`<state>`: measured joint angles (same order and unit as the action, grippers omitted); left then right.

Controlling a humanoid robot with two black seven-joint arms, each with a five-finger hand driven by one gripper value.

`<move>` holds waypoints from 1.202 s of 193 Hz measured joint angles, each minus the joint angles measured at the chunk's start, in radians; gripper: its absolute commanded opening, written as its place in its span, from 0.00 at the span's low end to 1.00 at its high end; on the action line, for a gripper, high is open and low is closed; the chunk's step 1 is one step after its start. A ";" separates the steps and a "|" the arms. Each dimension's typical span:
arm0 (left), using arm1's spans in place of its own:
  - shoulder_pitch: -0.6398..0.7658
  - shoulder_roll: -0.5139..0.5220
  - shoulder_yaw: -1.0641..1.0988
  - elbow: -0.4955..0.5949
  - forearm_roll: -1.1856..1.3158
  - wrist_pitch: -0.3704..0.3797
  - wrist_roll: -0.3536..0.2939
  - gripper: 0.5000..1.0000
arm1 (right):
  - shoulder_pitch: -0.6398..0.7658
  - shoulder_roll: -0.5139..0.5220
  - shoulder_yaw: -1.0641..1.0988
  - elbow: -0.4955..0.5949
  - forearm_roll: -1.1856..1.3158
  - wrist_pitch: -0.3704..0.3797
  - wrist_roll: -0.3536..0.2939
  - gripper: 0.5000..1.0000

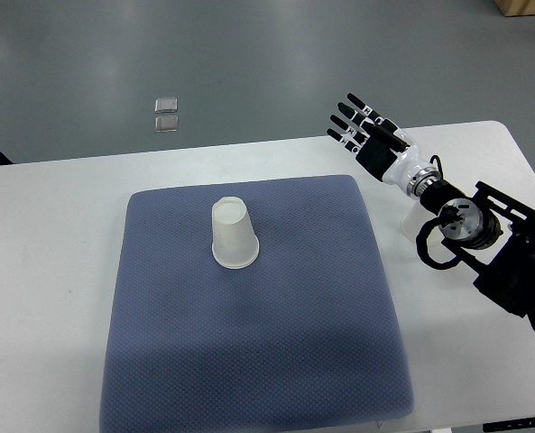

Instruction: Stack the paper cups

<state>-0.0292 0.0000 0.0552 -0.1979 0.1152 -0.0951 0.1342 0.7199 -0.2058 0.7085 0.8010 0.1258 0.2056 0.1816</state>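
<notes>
Top view: blue-grey padded mat (249, 361) on white table (50, 234); white paper cup stack (234, 234) upside down near mat centre. Right hand (368, 133) beyond mat's far right corner, fingers spread, holding nothing, well apart from cups on mat. Risk: sideways approach tips light stack.

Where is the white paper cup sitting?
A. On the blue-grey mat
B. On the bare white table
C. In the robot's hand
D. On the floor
A: the paper cup stands upside down on the blue-grey mat, while the right hand hovers open and empty off to the side, above the far edge of the table.
</notes>
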 measured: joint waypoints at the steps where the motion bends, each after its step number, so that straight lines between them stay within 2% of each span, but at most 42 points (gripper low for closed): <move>1: 0.000 0.000 0.000 0.000 0.000 0.000 0.000 1.00 | 0.000 0.000 0.000 0.000 0.000 0.000 0.000 0.85; 87: 0.000 0.000 0.000 0.001 0.000 0.001 -0.001 1.00 | -0.011 -0.021 -0.009 0.008 0.001 0.010 -0.002 0.85; 115: 0.000 0.000 0.000 0.002 0.000 0.002 -0.001 1.00 | 0.013 -0.062 -0.020 0.009 -0.026 0.013 -0.008 0.85; 138: 0.000 0.000 0.002 0.000 0.000 0.002 -0.001 1.00 | 0.080 -0.115 -0.032 0.010 -0.146 0.016 -0.028 0.85; 159: -0.003 0.000 0.004 -0.004 0.000 -0.005 -0.001 1.00 | 0.165 -0.188 -0.082 0.011 -0.280 0.024 -0.065 0.85; 175: -0.004 0.000 0.005 -0.007 0.000 -0.007 -0.001 1.00 | 0.256 -0.259 -0.201 0.012 -0.347 0.067 -0.087 0.85; 200: -0.005 0.000 0.005 -0.009 0.000 -0.008 -0.001 1.00 | 0.465 -0.366 -0.510 0.013 -0.397 0.156 -0.102 0.85; 232: -0.005 0.000 0.005 -0.021 0.001 -0.010 -0.001 1.00 | 0.763 -0.401 -0.902 0.014 -0.561 0.257 -0.130 0.85</move>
<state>-0.0338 0.0000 0.0599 -0.2184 0.1160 -0.1055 0.1334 1.4829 -0.6065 -0.1935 0.8154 -0.4354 0.4631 0.0516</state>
